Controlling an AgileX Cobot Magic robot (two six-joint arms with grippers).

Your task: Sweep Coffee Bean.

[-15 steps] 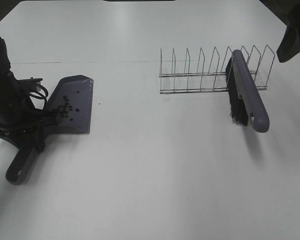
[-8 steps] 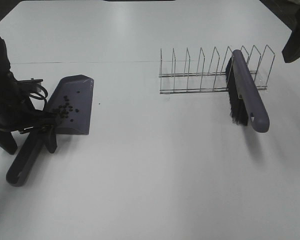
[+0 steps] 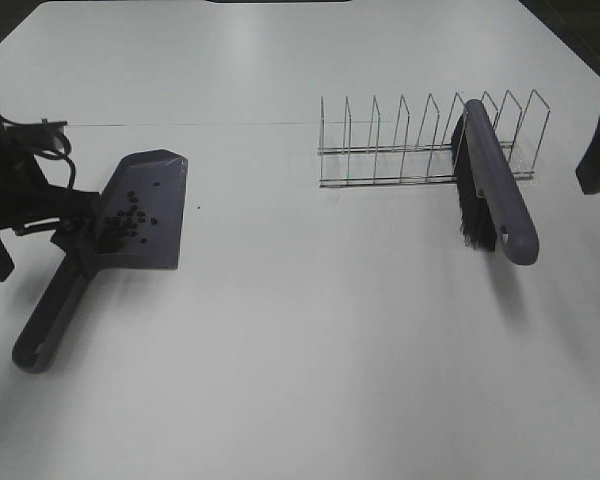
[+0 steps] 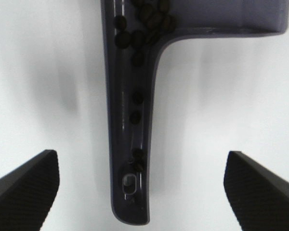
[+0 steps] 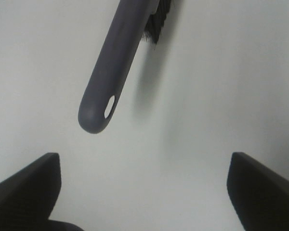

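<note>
At the far left of the white table (image 3: 300,380) the left tool (image 4: 139,192) stands with its two dark fingers (image 4: 26,180) spread wide on either side of the dustpan (image 3: 145,215) handle, touching nothing and holding nothing. The grey-purple dustpan lies flat, its handle pointing toward the near left edge. The coffee bean (image 3: 128,218) cluster sits inside the pan near the handle end, and the wrist view shows a few beans strung along the handle's groove. One stray bean lies on the table just right of the pan. Farther right, a wire rack (image 3: 425,140) stands with the brush (image 3: 495,185) leaning in it, bristles down. The right tool (image 5: 144,192) hangs open and empty near the brush handle's tip.
</note>
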